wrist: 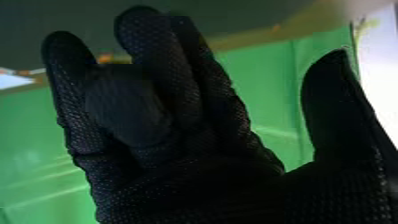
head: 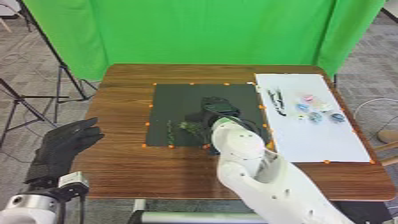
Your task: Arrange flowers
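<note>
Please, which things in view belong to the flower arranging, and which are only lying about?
For the job:
- green stem
- leafy sprig
- right hand, over the dark mat
- probably the small coloured pieces on the white sheet

Seemingly just about:
- black strips, purpose unclear
- green curtain

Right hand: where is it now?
Head view: the right hand is over the dark mat, around its middle, between the green stem to its left and the white sheet to its right.
</note>
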